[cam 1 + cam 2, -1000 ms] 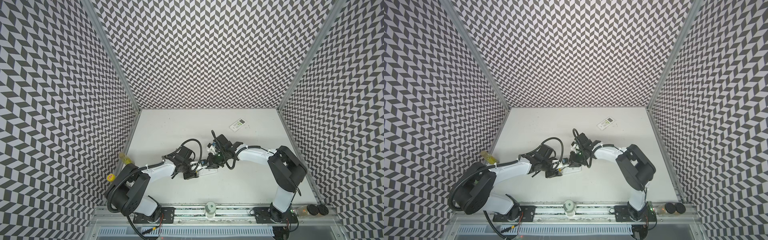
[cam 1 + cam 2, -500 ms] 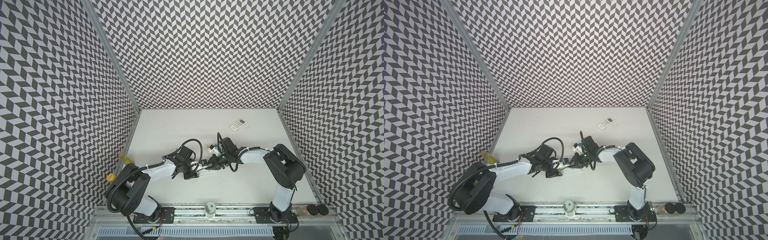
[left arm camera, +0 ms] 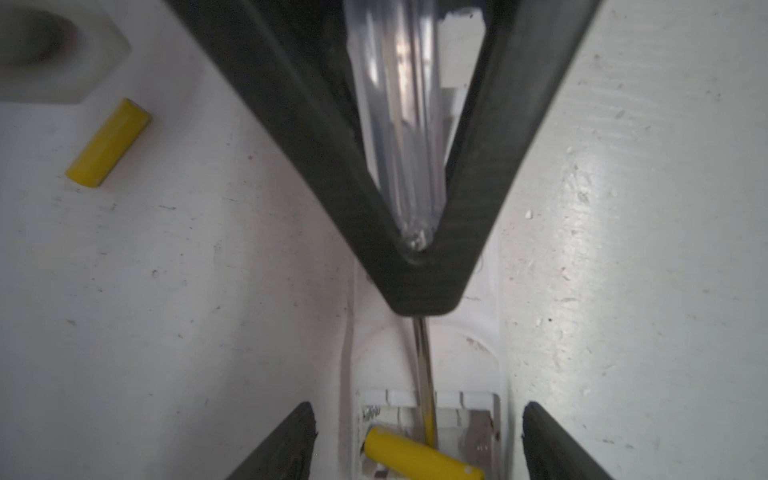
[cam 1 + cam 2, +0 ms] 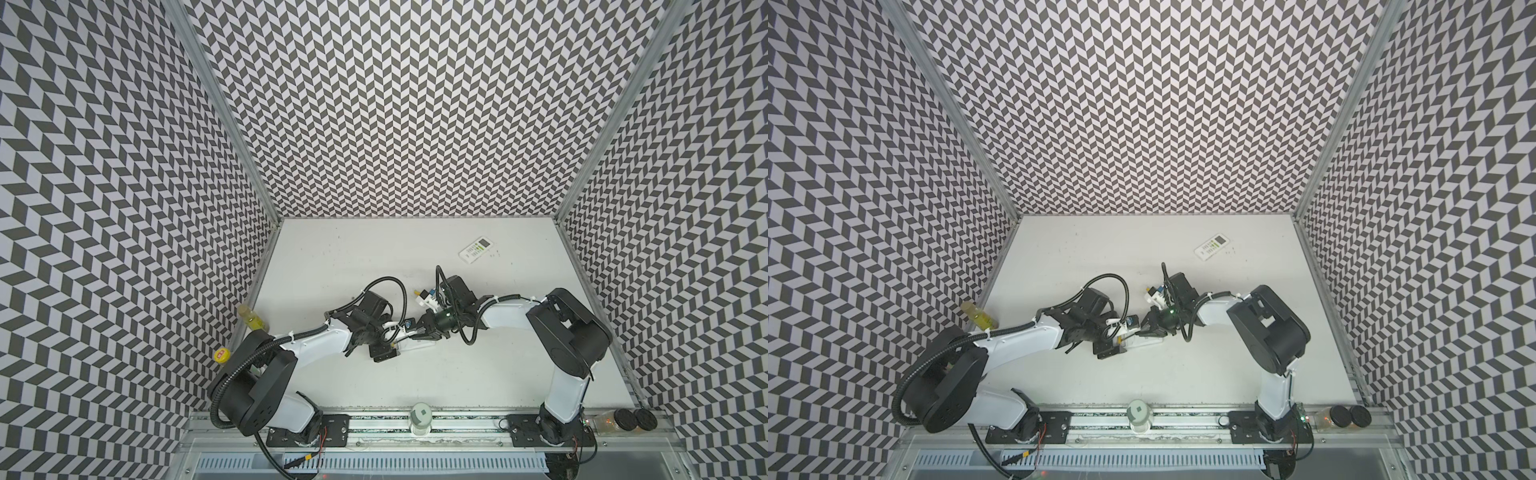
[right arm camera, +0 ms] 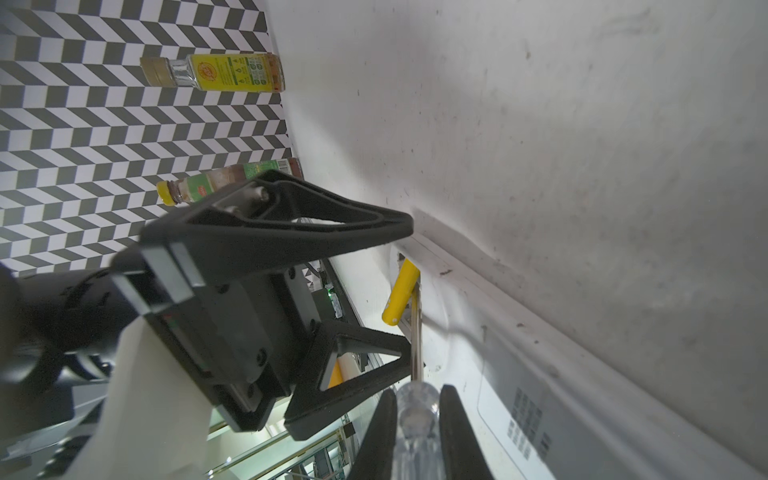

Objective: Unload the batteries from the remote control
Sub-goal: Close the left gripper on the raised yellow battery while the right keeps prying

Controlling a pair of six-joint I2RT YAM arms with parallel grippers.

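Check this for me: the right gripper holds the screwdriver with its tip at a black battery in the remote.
Wrong on colour: the battery is yellow, not black, as the left wrist view shows. The rest stands: the right gripper holds the screwdriver with its tip at a yellow battery in the remote.

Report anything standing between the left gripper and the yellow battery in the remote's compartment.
Only the screwdriver, held by the right gripper, reaches into the compartment beside the battery. The left gripper's open fingers straddle the remote; nothing else intervenes.
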